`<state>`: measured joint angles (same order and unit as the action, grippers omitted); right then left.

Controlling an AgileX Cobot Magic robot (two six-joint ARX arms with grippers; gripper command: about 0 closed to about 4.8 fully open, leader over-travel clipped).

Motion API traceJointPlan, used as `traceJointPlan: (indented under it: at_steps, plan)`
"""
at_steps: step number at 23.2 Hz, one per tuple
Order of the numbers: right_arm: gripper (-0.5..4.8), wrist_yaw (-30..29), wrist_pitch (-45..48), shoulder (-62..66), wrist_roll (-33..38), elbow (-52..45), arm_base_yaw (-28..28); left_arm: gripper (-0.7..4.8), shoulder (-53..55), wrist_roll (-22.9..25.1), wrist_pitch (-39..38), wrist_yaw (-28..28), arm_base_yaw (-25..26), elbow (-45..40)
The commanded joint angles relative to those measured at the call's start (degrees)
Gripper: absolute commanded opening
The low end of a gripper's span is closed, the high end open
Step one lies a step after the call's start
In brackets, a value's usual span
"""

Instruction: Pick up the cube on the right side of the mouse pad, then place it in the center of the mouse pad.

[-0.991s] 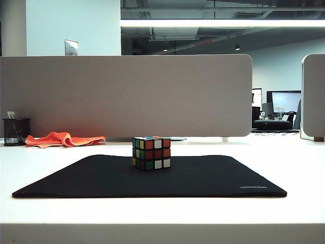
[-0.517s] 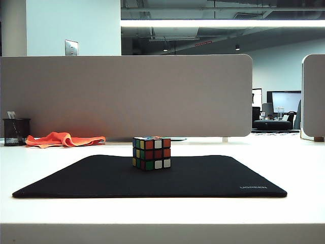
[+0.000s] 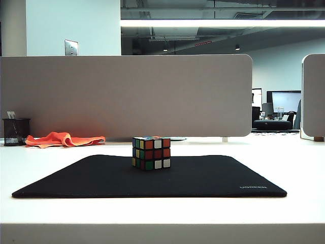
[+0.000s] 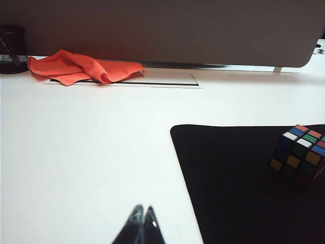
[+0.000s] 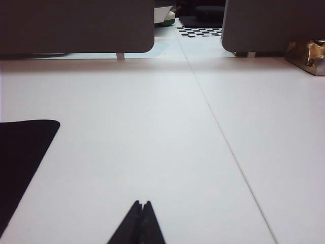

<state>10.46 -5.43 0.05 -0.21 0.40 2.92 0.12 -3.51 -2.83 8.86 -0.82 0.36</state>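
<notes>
Basically done: cube [image 3: 151,153] sits mid mouse pad [image 3: 213,178], well clear of left gripper [image 4: 142,216] and right gripper [image 5: 142,207], jaws pinched together, empty, over bare table [image 5: 152,127].

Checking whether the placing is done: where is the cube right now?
In the exterior view the cube sits on the mouse pad, near its middle and toward the far edge, in front of the grey divider; nothing grips it.

An open-plan office: grey desk dividers [image 3: 127,96], a distant monitor [image 3: 286,101], ceiling strip lighting [image 3: 223,23].
</notes>
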Motion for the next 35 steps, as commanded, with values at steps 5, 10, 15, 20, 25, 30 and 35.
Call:
traceJointPlan:
  at_steps: [5,10,15,20,25,30,35]
  plan:
    - [0.03,-0.04,-0.46,-0.13,0.2,-0.33,0.15,-0.05,0.02,0.04,0.28,0.17,0.04,0.02]
    - [0.03,-0.04,-0.46,-0.13,0.2,-0.33,0.15,-0.05,0.02,0.04,0.28,0.17,0.04,0.02]
    - [0.03,-0.04,-0.46,-0.13,0.2,-0.33,0.15,-0.05,0.02,0.04,0.28,0.17,0.04,0.02]
    - [0.03,-0.04,-0.44,-0.13,0.2,-0.33,0.13,-0.05,0.02,0.04,0.28,0.2,0.04,0.02]
    - [0.03,-0.04,-0.46,-0.13,0.2,-0.33,0.09,-0.05,0.02,0.04,0.28,0.17,0.04,0.02]
    - [0.03,-0.07,-0.46,-0.13,0.2,-0.33,-0.92,-0.05,0.02,0.04,0.28,0.17,0.04,0.02]
    - [0.03,-0.04,-0.46,-0.13,0.2,-0.33,-3.58,-0.05,0.02,0.04,0.28,0.17,0.04,0.02]
